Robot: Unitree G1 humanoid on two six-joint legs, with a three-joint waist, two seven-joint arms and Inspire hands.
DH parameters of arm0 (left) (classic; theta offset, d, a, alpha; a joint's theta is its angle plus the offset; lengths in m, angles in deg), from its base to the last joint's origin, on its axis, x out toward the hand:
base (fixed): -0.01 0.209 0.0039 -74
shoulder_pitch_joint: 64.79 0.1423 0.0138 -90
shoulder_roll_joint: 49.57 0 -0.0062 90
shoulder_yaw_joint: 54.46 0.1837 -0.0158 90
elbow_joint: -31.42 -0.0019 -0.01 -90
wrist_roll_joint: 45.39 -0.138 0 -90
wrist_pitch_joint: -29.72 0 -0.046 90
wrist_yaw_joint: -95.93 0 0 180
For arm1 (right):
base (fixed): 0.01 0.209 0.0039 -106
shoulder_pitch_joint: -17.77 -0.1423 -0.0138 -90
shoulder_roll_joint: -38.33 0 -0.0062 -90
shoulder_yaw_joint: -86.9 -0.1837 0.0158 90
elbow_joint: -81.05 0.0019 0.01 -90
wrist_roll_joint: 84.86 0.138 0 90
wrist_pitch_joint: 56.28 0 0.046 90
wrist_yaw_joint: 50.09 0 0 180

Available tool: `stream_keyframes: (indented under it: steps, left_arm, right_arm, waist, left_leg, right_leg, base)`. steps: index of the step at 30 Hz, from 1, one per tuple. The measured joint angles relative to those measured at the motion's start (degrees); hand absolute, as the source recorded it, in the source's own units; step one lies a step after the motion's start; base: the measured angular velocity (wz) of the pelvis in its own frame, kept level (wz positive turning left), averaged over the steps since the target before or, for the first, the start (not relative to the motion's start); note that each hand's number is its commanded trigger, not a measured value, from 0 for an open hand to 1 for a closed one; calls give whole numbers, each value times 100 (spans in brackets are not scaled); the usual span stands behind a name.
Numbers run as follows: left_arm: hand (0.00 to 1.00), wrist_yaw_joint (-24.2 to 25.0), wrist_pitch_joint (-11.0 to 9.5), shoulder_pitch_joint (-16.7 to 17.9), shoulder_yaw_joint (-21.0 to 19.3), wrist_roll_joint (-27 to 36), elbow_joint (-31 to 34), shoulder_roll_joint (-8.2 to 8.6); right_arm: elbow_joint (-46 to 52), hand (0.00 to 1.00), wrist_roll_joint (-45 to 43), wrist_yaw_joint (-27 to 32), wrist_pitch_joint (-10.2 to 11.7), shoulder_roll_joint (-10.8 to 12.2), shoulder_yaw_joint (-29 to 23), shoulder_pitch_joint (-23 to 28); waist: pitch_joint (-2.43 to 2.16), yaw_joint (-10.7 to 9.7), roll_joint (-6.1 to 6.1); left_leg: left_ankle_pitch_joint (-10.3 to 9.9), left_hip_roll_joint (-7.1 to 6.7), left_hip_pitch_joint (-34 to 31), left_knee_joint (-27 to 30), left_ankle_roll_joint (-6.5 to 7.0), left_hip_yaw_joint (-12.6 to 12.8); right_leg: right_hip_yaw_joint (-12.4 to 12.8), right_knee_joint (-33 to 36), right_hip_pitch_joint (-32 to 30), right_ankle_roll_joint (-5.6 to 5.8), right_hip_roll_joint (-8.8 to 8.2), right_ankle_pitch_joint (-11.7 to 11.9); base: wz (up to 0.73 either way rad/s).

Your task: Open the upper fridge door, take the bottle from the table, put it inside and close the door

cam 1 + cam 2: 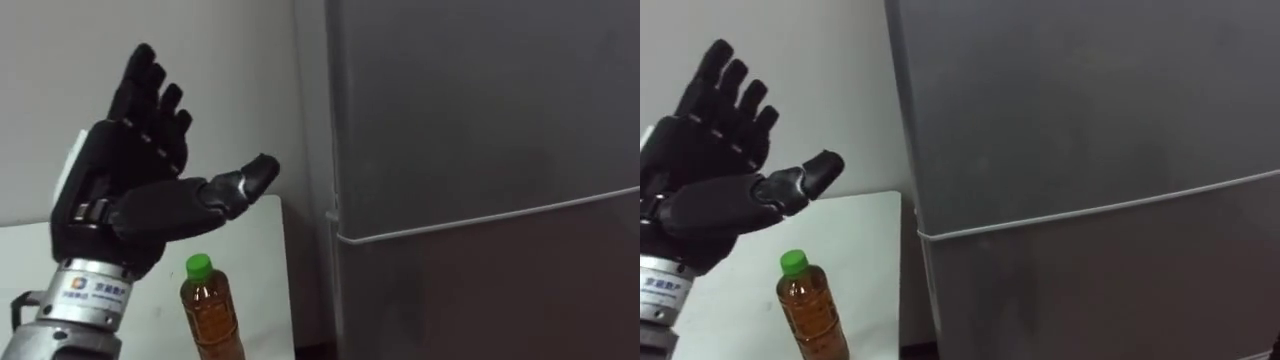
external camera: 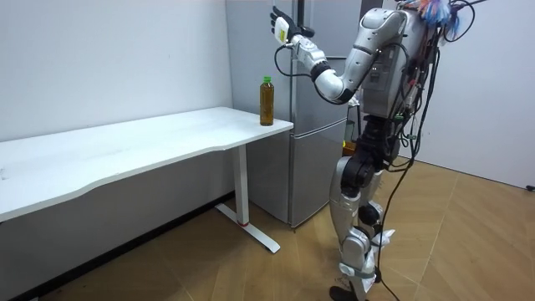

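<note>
Here the left hand (image 1: 130, 190) hovers spread and empty, the green-capped bottle (image 1: 211, 310) standing upright on the surface (image 1: 262, 268) just below its palm, with the closed fridge (image 1: 480, 150) to its right.

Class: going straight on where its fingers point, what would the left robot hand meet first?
The left robot hand would probably meet the wall, above the bottle, left of the fridge; depth unclear.

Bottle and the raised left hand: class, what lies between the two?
Nothing. In the left eye view the open left hand hovers above the bottle, apart from it; the gap shows just bare white table behind.
</note>
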Motion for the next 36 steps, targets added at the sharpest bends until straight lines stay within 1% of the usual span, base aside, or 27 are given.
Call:
stream_keyframes:
  steps: [1,3,5,7,9,12,15,20,22,23,24,25,26,27,31,32,33,34,35,36]
  left_arm:
    - [0,70,23,-40,99,1,0,0]
    - [0,184,113,-85,194,-6,1,-1]
    - [0,203,185,-159,368,-54,1,-1]
    - [0,282,247,-195,479,-56,1,0]
    - [0,329,269,-218,579,-55,1,0]
    - [0,387,324,-218,696,-52,0,1]
    - [0,467,373,-224,834,-57,0,0]
    - [0,706,383,-260,993,-58,-2,2]
    - [0,784,383,-260,1015,-67,-2,49]
    - [18,799,383,-260,1017,-67,-1,69]
    - [45,804,382,-261,1016,-67,-1,76]
    - [58,831,381,-262,1016,-66,-1,88]
    - [64,871,377,-262,1017,-66,-1,88]
    - [69,892,375,-264,1016,-66,-2,89]
    - [75,912,364,-267,927,-63,-11,102]
    - [78,912,364,-268,899,-63,-17,107]
    - [78,912,360,-270,858,-63,-19,116]
    - [78,912,354,-293,859,-65,-19,121]
    - [75,913,354,-305,861,-65,-19,129]
    - [62,962,354,-308,878,-59,-20,122]
  right_arm:
    - [2,0,-7,-7,-12,-9,16,-9]
    - [1,0,-6,-28,-17,-36,44,-10]
    - [16,0,16,-73,-20,-132,219,-18]
    - [14,0,17,-81,-20,-166,343,-42]
    - [9,0,12,-98,-19,-184,449,-67]
    - [-13,0,13,-138,-41,-199,458,-95]
    - [-52,0,17,-152,-110,-202,476,-154]
    - [-222,0,15,-255,-137,-205,485,-278]
    - [-211,0,17,-264,-137,-203,501,-281]
    - [-204,0,25,-264,-135,-202,514,-281]
    - [-202,0,35,-264,-132,-203,533,-282]
    - [-205,0,56,-263,-120,-205,581,-294]
    - [-220,0,76,-261,-106,-206,639,-321]
    - [-227,0,89,-261,-93,-206,665,-334]
    - [-230,0,234,-268,-84,-197,700,-333]
    - [-229,0,243,-269,-83,-197,718,-333]
    - [-227,0,246,-274,-82,-196,733,-336]
    - [-227,0,247,-284,-81,-194,734,-341]
    - [-228,0,248,-291,-80,-193,735,-342]
    - [-228,0,249,-308,-74,-194,736,-340]
  waist:
    - [9,3,-13]
    - [18,1,8]
    - [15,-1,56]
    - [10,-1,69]
    - [10,-5,69]
    - [18,-10,79]
    - [23,-16,79]
    - [26,-67,78]
    - [27,-77,80]
    - [32,-84,73]
    - [34,-88,71]
    - [40,-101,61]
    - [46,-127,52]
    - [51,-136,44]
    - [82,-131,-15]
    - [83,-131,-23]
    - [72,-128,-35]
    - [61,-119,-20]
    - [62,-118,-22]
    - [63,-114,-34]
  left_leg:
    - [0,1,1,0,0,4]
    - [0,4,-8,-1,0,11]
    - [0,10,0,-1,0,11]
    - [0,12,10,0,0,12]
    - [1,13,11,0,-1,12]
    - [2,17,-10,-2,-3,13]
    - [2,14,-22,0,-3,-5]
    - [2,14,-59,0,-3,0]
    - [3,16,-86,0,-3,1]
    - [2,15,-90,0,-3,1]
    - [2,14,-90,0,-3,1]
    - [2,14,-88,0,-3,2]
    - [2,13,-88,0,-3,2]
    - [2,12,-88,-1,-3,2]
    - [2,10,-128,-1,-3,6]
    - [3,10,-139,0,-3,6]
    - [3,11,-176,6,-3,6]
    - [3,12,-189,6,-3,5]
    - [3,12,-192,6,-3,5]
    - [3,13,-192,6,-2,5]
  right_leg:
    - [24,-3,-2,0,6,0]
    - [32,-5,-15,1,5,0]
    - [38,-4,-6,6,0,2]
    - [36,-2,2,6,1,2]
    - [36,-4,5,4,5,3]
    - [37,-8,9,2,1,2]
    - [31,-14,-8,5,-6,1]
    - [28,-48,-16,8,-9,4]
    - [23,-90,-20,8,-7,23]
    - [18,-93,-26,9,-7,23]
    - [15,-95,-26,9,-7,22]
    - [-2,-100,-23,10,-9,22]
    - [-33,-101,-22,10,-10,22]
    - [-43,-100,-21,10,-12,22]
    - [-114,-105,-31,13,-24,20]
    - [-123,-106,-36,14,-25,20]
    - [-133,-105,-65,14,-27,20]
    - [-141,-100,-76,14,-27,21]
    - [-143,-98,-77,14,-27,22]
    - [-143,-96,-76,14,-26,22]
  base:
    - [-5]
    - [-2]
    - [0]
    - [0]
    - [0]
    - [0]
    - [0]
    - [0]
    - [0]
    - [0]
    - [0]
    - [5]
    - [6]
    - [7]
    - [8]
    - [9]
    - [6]
    - [4]
    - [0]
    - [0]
